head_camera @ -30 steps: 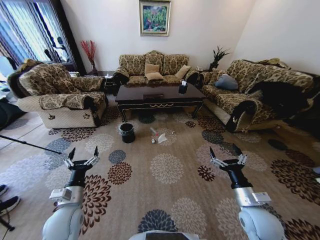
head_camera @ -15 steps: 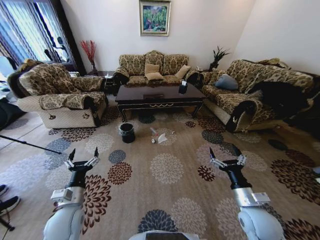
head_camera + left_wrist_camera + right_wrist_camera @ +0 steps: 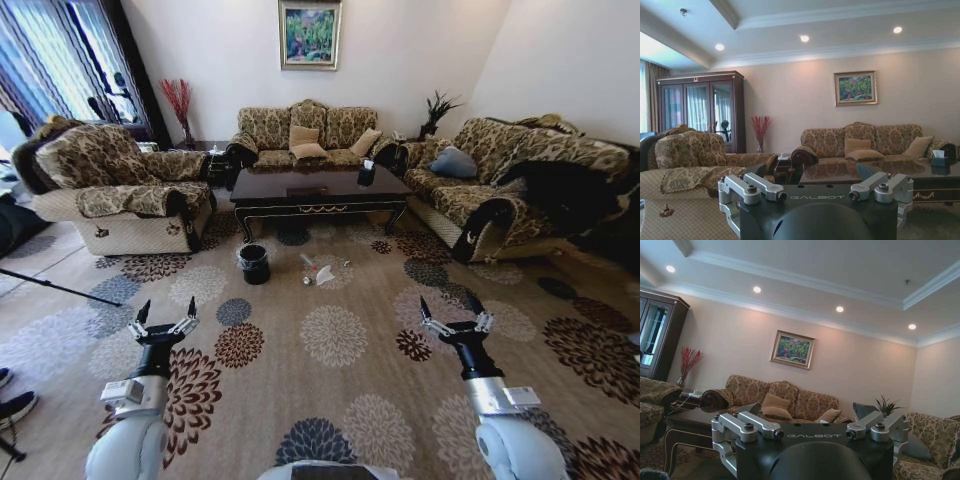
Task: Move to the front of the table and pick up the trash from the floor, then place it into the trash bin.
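Here both arms reach forward well above the carpet, left gripper point(image 3: 162, 318) and right gripper point(image 3: 455, 315) with fingers spread, holding nothing. Trash point(image 3: 322, 272) lies on the floor before the table point(image 3: 318, 190), just beside the trash bin point(image 3: 254, 264).

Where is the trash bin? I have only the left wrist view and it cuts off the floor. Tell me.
Observer: In the head view the trash bin stands on the carpet, just in front of the left front corner of the table.
Operator: Now place the trash against it.
Observer: The trash lies on the carpet to the robot's right of the bin, apart from it, in front of the table's middle.
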{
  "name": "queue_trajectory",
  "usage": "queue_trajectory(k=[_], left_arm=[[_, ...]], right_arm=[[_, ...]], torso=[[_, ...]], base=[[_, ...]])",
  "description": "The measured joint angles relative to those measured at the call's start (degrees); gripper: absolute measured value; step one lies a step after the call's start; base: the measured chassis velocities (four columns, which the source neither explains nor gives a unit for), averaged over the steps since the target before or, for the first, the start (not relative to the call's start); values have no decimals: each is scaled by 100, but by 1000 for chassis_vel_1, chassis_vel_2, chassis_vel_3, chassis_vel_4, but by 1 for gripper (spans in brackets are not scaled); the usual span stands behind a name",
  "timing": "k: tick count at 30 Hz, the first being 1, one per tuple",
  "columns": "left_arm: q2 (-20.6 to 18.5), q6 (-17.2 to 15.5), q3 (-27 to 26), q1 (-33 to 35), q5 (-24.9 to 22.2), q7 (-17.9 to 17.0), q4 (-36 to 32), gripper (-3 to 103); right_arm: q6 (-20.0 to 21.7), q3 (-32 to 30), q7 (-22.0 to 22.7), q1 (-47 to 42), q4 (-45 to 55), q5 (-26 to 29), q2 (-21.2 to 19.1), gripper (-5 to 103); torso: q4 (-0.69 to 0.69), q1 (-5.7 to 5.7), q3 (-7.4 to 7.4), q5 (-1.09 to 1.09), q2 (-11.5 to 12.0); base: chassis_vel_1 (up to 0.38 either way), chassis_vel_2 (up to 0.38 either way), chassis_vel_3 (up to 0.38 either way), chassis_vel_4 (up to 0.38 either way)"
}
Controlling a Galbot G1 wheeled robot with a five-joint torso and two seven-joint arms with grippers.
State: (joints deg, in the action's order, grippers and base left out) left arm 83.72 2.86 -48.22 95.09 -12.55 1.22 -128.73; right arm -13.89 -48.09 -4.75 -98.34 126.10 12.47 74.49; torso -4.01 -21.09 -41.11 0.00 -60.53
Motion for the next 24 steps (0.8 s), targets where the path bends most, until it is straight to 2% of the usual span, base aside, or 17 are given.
queue_trajectory(k=[24], left_arm=[[43,19,30,40,46,21,18,100]], right_arm=[[-118,47,6,12,-169,-61,34,100]], torso=[[0,298,378,0,677]], base=[[0,0,0,0]])
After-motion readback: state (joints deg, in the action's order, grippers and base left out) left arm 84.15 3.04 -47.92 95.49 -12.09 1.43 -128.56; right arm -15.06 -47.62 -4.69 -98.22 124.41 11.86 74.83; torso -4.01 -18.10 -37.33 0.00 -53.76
